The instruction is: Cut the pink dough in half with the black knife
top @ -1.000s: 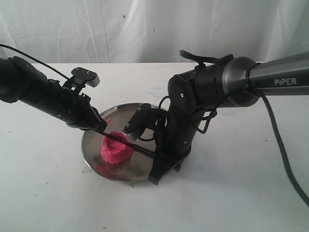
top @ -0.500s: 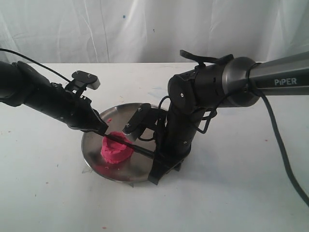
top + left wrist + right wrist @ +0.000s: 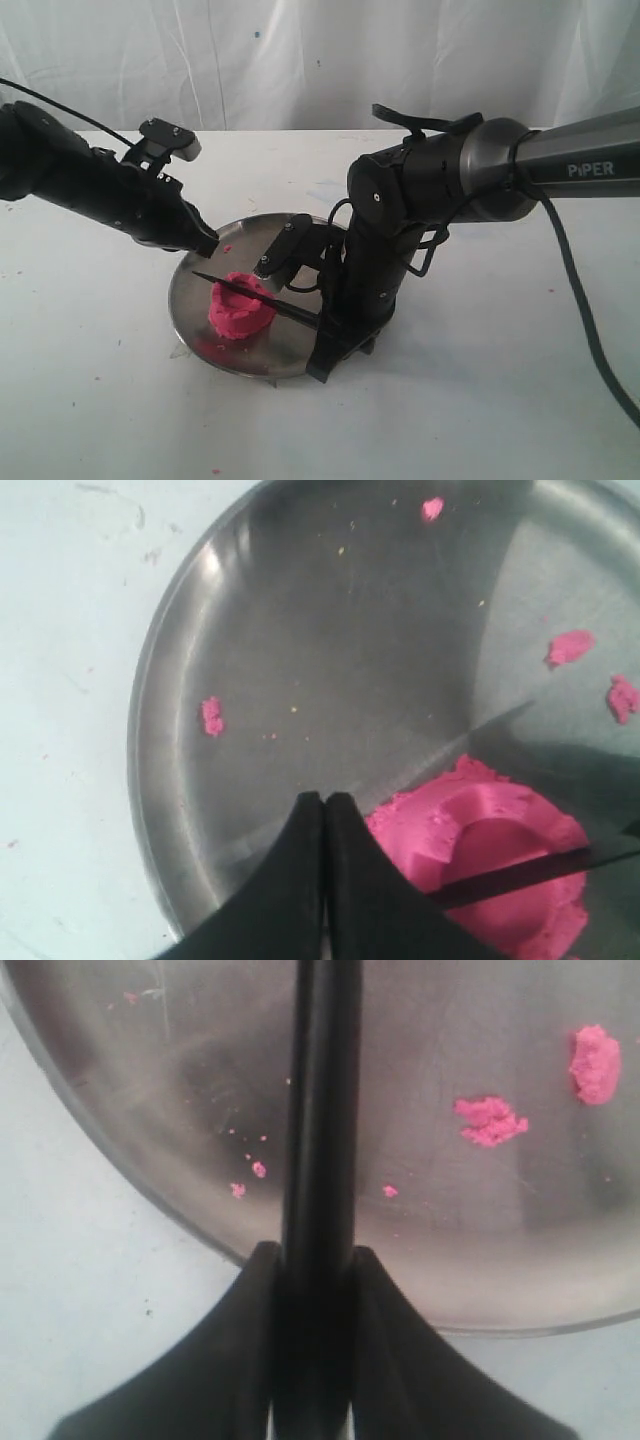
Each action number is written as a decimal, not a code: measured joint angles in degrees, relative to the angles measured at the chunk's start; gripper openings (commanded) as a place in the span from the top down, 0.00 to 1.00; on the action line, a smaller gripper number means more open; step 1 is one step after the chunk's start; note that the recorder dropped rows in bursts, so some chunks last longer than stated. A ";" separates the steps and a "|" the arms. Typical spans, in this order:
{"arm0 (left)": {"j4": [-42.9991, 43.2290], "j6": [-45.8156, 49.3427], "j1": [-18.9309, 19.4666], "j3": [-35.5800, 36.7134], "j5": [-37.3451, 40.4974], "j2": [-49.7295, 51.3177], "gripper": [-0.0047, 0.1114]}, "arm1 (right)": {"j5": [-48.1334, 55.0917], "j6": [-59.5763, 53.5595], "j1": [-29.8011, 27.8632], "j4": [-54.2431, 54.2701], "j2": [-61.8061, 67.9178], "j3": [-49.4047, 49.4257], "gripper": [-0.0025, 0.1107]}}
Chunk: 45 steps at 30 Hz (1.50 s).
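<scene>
The pink dough (image 3: 238, 312) sits as one lump with a dented top on the steel plate (image 3: 186, 300). The black knife (image 3: 255, 296) lies across the top of the dough, its point free over the plate's left side. My right gripper (image 3: 323, 326) is shut on the knife handle at the plate's front right rim; in the right wrist view the handle (image 3: 320, 1110) runs out between the right gripper (image 3: 312, 1255). My left gripper (image 3: 205, 244) is shut on nothing above the plate's back left rim. In the left wrist view the left gripper (image 3: 325, 798) hangs beside the dough (image 3: 480, 840), clear of the blade (image 3: 520, 874).
Small pink crumbs (image 3: 490, 1120) lie scattered on the plate (image 3: 300, 630). The plate stands on a white table (image 3: 480, 400) with a white curtain behind. The right arm's bulky wrist (image 3: 400, 200) leans over the plate's right side.
My left gripper has drawn back from the knife tip and the dough, toward the plate's back left rim. The knife and right arm have stayed put.
</scene>
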 measured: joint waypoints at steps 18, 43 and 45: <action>-3.02 0.00 0.00 3.68 -2.61 1.67 0.96 | 0.00 0.00 0.00 0.00 0.00 0.00 0.98; -3.48 0.09 0.00 1.97 -1.21 3.58 0.96 | 1.98 0.09 0.00 4.68 0.00 0.00 0.98; -3.98 0.09 0.00 1.89 -1.46 4.12 0.96 | 1.98 0.09 0.00 4.68 0.00 0.00 0.98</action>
